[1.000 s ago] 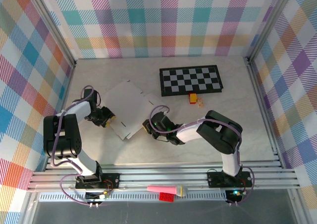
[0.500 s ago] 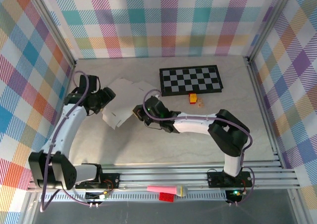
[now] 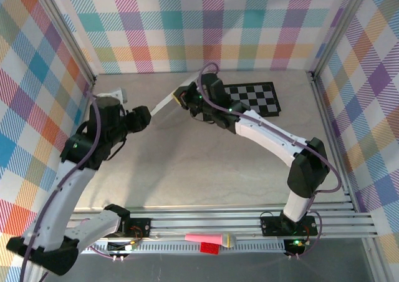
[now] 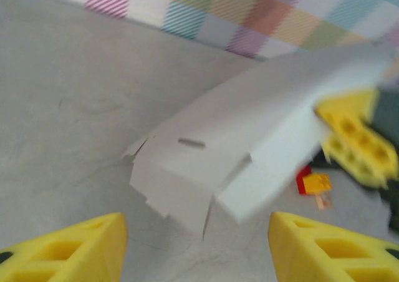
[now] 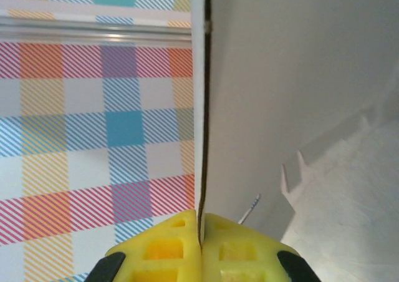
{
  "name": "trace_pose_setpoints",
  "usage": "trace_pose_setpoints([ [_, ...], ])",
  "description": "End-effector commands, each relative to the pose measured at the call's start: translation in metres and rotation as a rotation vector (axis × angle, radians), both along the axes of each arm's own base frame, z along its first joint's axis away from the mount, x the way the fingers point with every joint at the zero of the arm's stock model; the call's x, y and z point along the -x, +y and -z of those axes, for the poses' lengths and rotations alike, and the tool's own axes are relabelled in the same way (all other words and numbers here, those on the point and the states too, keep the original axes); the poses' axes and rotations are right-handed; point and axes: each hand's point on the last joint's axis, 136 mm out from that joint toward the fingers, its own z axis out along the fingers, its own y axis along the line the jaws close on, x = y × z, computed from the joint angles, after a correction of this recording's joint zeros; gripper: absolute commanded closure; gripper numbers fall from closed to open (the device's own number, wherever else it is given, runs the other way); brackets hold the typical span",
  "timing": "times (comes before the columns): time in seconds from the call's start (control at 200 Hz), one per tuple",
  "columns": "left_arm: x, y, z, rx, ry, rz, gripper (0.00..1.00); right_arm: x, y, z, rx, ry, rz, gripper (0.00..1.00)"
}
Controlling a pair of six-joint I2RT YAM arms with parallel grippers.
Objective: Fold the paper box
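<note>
One paper box (image 4: 249, 129) hangs tilted above the table (image 3: 187, 163). Right gripper (image 5: 201, 218) pinches its edge tight; left gripper (image 4: 196, 223) is nearby, jaws spread wide, empty.

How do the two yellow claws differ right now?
The right gripper is shut, while the left gripper has its fingers spread wide. The right one pinches the edge of the paper box; the left one clamps nothing, and the sheet lies ahead of it. Both have yellow fingers.
</note>
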Motion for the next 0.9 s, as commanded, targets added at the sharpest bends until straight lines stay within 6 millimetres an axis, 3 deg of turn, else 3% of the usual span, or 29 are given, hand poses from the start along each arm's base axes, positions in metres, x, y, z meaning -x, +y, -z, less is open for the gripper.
trace_pose_setpoints([
  [0.0, 0.02, -0.011, -0.007, -0.163, -0.153, 0.176, 0.4, 0.002, -0.008, -0.029, -0.009, -0.006, -0.028, 1.0],
  [0.14, 0.033, -0.012, -0.01, -0.245, -0.29, 0.256, 0.36, -0.004, -0.018, -0.057, -0.026, -0.015, -0.02, 1.0],
  [0.305, 0.017, -0.012, -0.001, -0.396, -0.292, 0.275, 0.33, -0.002, -0.027, -0.073, -0.012, 0.009, -0.032, 1.0],
  [0.455, -0.008, -0.01, -0.017, -0.443, -0.378, 0.206, 0.27, 0.002, -0.031, -0.074, -0.002, 0.041, -0.047, 1.0],
  [0.61, -0.026, -0.035, -0.016, -0.44, -0.406, 0.29, 0.26, 0.007, -0.033, -0.072, 0.01, 0.07, -0.071, 1.0],
  [0.645, -0.028, -0.037, -0.014, -0.446, -0.407, 0.302, 0.21, 0.008, -0.035, -0.073, 0.015, 0.074, -0.076, 1.0],
  [0.71, -0.033, -0.042, -0.023, -0.44, -0.458, 0.306, 0.2, 0.009, -0.037, -0.071, 0.024, 0.089, -0.084, 1.0],
  [0.895, -0.041, -0.06, -0.011, -0.48, -0.42, 0.412, 0.29, 0.015, -0.045, -0.07, 0.038, 0.133, -0.103, 1.0],
])
